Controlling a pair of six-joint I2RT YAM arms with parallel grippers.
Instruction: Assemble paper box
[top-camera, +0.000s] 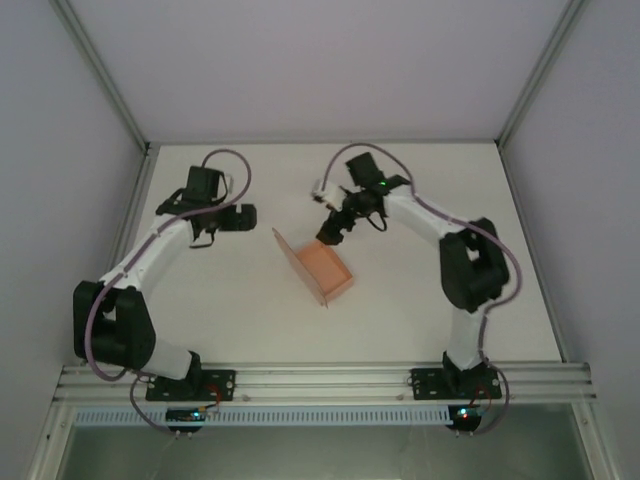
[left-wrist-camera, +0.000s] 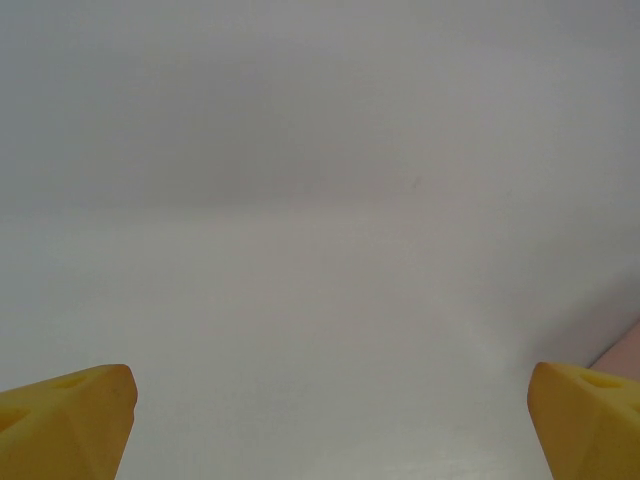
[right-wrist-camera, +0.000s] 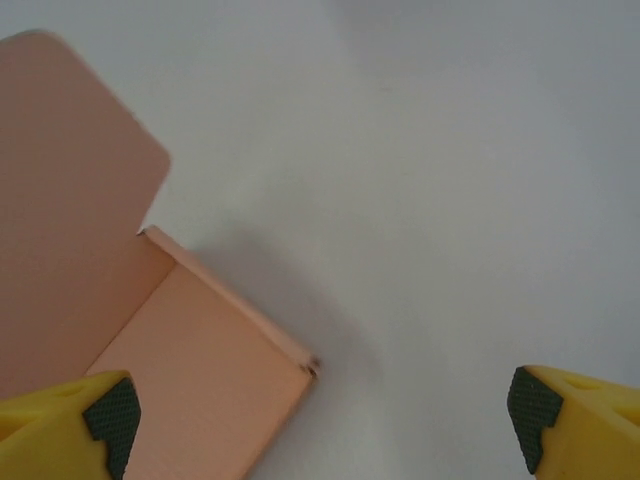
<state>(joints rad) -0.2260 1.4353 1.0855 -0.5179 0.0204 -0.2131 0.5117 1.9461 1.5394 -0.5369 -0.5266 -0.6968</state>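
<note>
- My right gripper (top-camera: 328, 232) hangs with its jaws spread wide and empty, just above the far corner of the paper box (top-camera: 325, 270).
- My left gripper (top-camera: 240, 217) is spread too, holds nothing, and sits well apart from the box.
- The box sits mid-table (top-camera: 430, 300), walls up, lid flap (right-wrist-camera: 70, 200) standing open; I judge closing it remains.
- Count: one box, two grippers.

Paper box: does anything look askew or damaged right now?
Nothing looks damaged. The paper box sits diagonal to the table edges, and its lid flap stands up, not folded shut. No tears or crushing show.
</note>
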